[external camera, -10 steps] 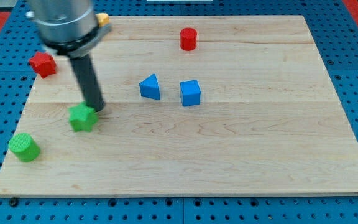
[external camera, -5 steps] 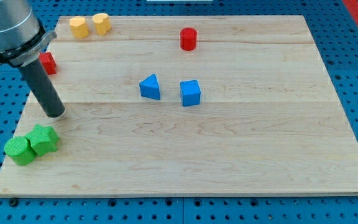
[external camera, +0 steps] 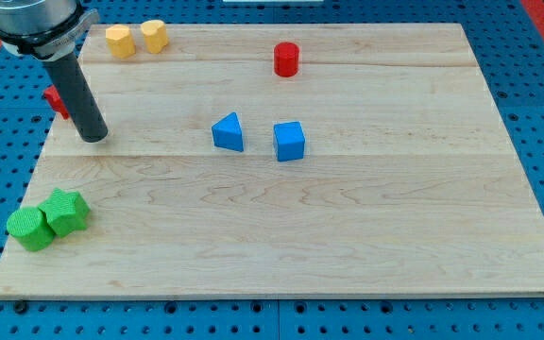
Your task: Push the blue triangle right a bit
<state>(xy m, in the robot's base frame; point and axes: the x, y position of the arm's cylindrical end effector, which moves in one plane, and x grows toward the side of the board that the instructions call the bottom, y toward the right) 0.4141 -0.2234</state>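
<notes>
The blue triangle (external camera: 228, 132) lies near the middle of the wooden board (external camera: 348, 236). A blue cube (external camera: 289, 142) sits just to its right, a small gap between them. My tip (external camera: 93, 138) rests on the board far to the triangle's left, at about the same height in the view. The rod rises up and left to the arm's body at the view's top left.
A red block (external camera: 57, 99) is partly hidden behind the rod at the left edge. Two yellow blocks (external camera: 119, 41) (external camera: 154, 35) sit at the top left. A red cylinder (external camera: 286, 59) is at the top centre. A green cylinder (external camera: 29, 229) and a green block (external camera: 66, 211) touch at the bottom left.
My tip pushed the green block down-left against the green cylinder, then moved up and slightly right to beside the red block. The blue blocks have not moved.
</notes>
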